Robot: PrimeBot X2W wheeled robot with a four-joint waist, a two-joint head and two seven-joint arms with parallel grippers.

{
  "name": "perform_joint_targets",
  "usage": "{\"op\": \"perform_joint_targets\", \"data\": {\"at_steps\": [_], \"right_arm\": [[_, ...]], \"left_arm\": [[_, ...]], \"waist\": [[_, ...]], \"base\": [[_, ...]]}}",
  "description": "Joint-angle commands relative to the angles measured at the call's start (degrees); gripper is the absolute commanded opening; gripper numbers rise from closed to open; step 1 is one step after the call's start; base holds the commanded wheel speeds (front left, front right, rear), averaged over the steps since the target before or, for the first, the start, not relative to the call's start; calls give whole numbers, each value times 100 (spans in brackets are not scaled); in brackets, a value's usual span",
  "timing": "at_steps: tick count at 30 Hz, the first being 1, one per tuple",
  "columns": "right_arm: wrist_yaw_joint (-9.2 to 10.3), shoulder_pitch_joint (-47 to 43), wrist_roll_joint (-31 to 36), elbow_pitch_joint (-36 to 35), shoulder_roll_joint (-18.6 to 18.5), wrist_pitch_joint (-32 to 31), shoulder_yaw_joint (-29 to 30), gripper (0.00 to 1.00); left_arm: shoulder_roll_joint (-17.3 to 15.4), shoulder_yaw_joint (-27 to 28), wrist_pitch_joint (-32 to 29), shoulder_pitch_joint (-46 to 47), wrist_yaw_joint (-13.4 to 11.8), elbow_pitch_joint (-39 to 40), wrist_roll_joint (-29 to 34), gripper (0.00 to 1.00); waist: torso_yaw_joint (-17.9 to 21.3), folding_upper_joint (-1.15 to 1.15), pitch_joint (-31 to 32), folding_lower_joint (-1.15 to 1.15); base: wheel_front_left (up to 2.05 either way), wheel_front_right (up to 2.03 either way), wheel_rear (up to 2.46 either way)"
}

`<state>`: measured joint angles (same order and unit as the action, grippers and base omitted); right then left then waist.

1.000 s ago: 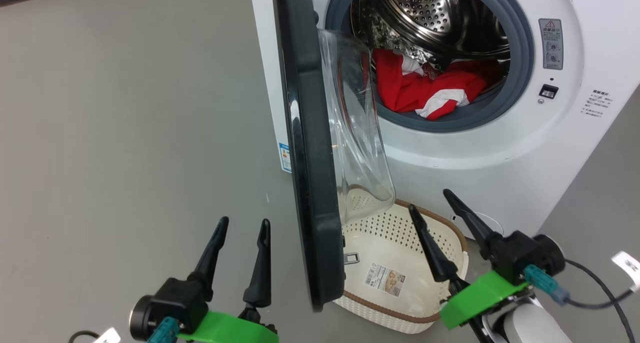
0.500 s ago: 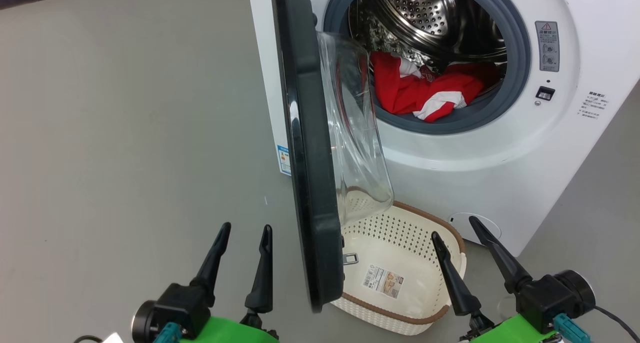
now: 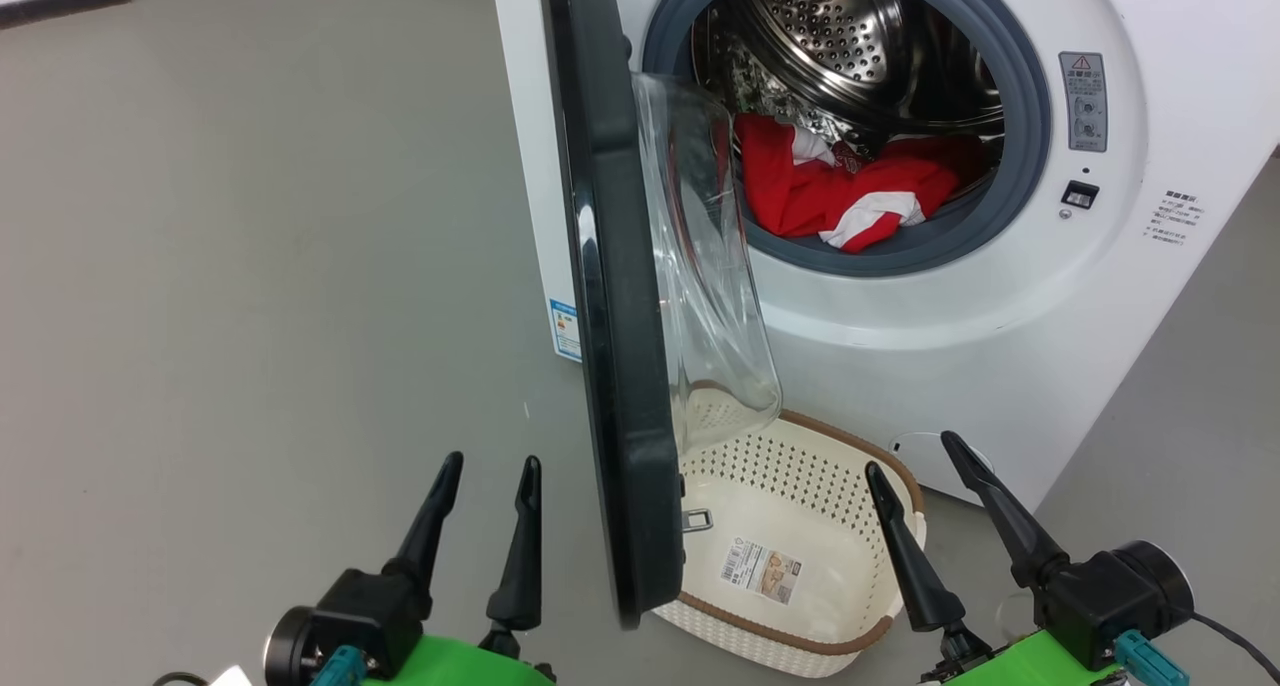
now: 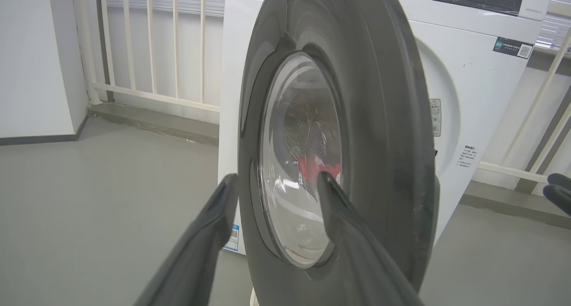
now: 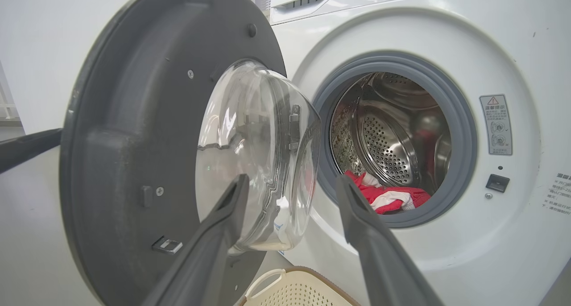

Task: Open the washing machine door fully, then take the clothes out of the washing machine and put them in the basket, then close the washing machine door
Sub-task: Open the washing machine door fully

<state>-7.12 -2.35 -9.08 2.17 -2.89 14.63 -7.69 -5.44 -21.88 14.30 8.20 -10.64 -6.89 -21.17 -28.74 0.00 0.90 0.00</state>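
Nearest me in the head view, my left gripper [image 3: 493, 459] sits at 7 o'clock and my right gripper [image 3: 910, 451] at 5 o'clock. Both have their fingers spread wide, nothing between them, pointing toward the machine.

Just past the right fingers, the basket [image 3: 790, 456] lies on the floor [image 3: 250, 266] at 6 o'clock. It has nothing in it but its paper label [image 3: 760, 571]. I judge it is parked under the drum mouth so that lifted clothes have a short drop.

The washing machine door [image 3: 610, 316] stands edge-on to me, running from 6 toward 12 o'clock, roughly square to the machine front. Its glass bowl [image 3: 710, 286] bulges to the right and overhangs the basket's left end. I'd call that open, but not yet swung fully back.

The clothes [image 3: 830, 191], red with white stripes, lie at 1 o'clock, heaped on the lower lip of the grey gasket [image 3: 1020, 166] inside the washing machine [image 3: 950, 306], with the steel drum [image 3: 850, 26] behind.

The door walls my left arm off from the drum. My right has an unobstructed line in, so I'd expect it to do the reaching.

A white railing [image 4: 147, 43] stands beyond the machine.
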Motion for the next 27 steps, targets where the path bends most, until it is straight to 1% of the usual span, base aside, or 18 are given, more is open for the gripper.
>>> {"op": "perform_joint_targets", "data": {"at_steps": [1,2,9,12,15,19,25,27], "right_arm": [[-36,27,-62,-150,1,37,-121,100],[-36,18,-75,-146,1,37,-125,100],[-36,-12,-159,-134,1,37,-133,100],[-36,-7,-189,-126,1,37,-150,100],[-36,3,-212,-125,1,37,-141,100],[-36,20,-236,-105,1,37,-150,100],[-36,52,-286,-122,2,37,-208,100],[-36,65,-299,-127,2,37,-220,100]], "left_arm": [[-25,177,59,118,-60,112,77,39],[-34,182,60,127,-72,131,98,0],[-83,249,67,274,-117,606,413,0],[-77,291,68,372,-110,1048,680,0],[-47,240,69,500,-10,1448,879,0],[16,-18,69,689,191,1652,992,0],[106,-483,55,936,429,1553,1009,0],[124,-655,1,987,548,1446,963,0]], "waist": [[13,0,17,0],[18,0,27,0],[47,0,52,0],[86,0,48,0],[132,0,32,0],[203,0,28,0],[359,0,11,0],[417,0,-1,0]], "base": [[0,0,0],[0,0,0],[0,0,0],[0,0,0],[0,0,0],[0,0,0],[0,0,0],[0,0,0]]}}
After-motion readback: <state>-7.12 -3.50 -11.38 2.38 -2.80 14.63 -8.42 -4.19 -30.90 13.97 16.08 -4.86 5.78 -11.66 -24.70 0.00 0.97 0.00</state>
